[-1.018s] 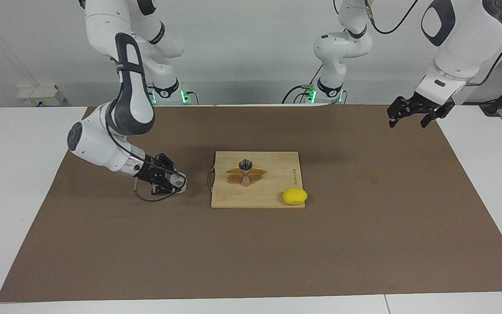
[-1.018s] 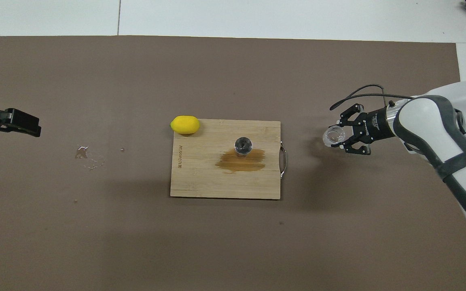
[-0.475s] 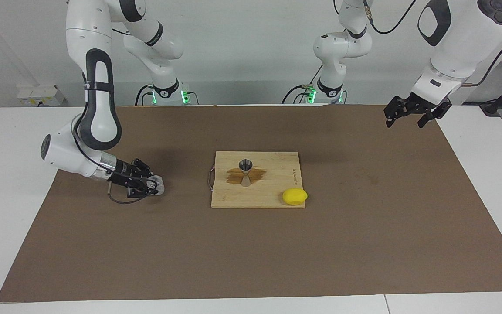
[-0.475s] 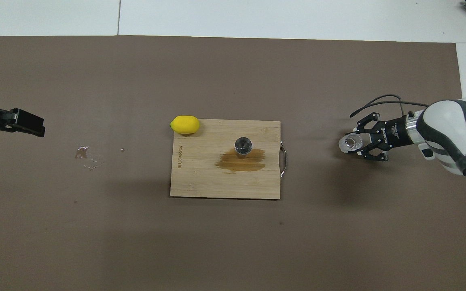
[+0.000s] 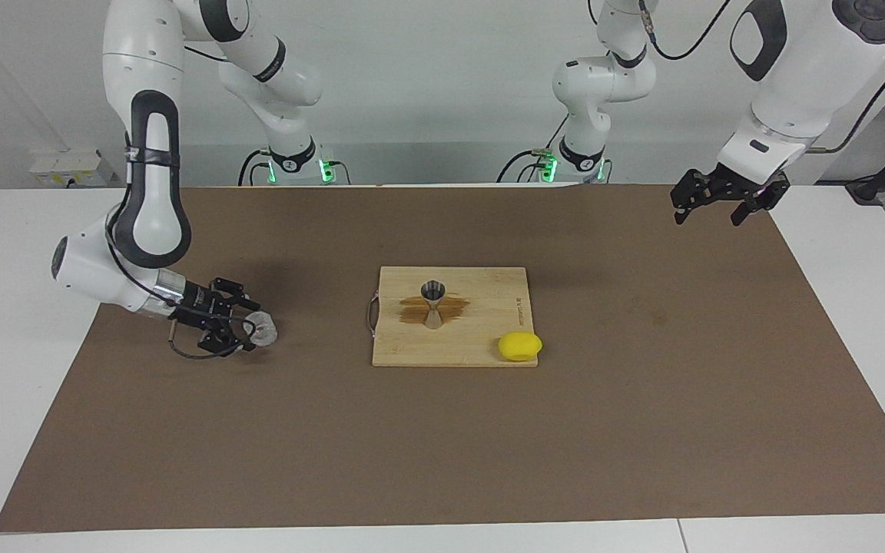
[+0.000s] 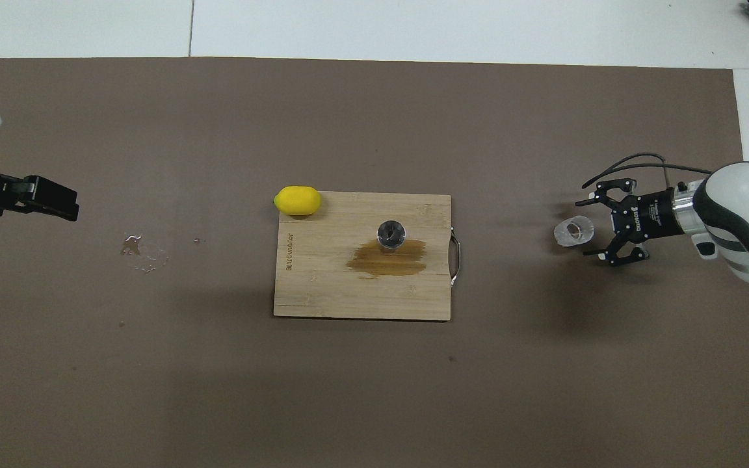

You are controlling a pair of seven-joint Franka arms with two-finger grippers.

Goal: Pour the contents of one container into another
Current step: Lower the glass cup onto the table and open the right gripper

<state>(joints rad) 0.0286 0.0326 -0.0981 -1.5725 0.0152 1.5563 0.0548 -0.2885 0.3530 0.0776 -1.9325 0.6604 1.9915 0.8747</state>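
The clear cup (image 5: 263, 329) (image 6: 574, 232) rests on the brown mat toward the right arm's end of the table. My right gripper (image 5: 246, 329) (image 6: 588, 229) is low at the cup, open, its fingertips spread to either side of the cup's near edge. The silvery jigger (image 5: 433, 303) (image 6: 391, 234) stands upright on the wooden cutting board (image 5: 481, 338) (image 6: 322, 286), beside a dark wet patch (image 6: 387, 258). My left gripper (image 5: 707, 207) (image 6: 65, 203) hangs open and empty over the mat's edge at the left arm's end, waiting.
A yellow lemon (image 5: 520, 346) (image 6: 297, 200) lies at the board's corner farthest from the robots. Small water drops (image 6: 140, 250) glisten on the mat between the board and the left gripper. The board's metal handle (image 6: 456, 260) faces the cup.
The right gripper carried the cup away from the board toward its own end of the table, lowered it to the mat and opened. The left gripper drifted slightly.
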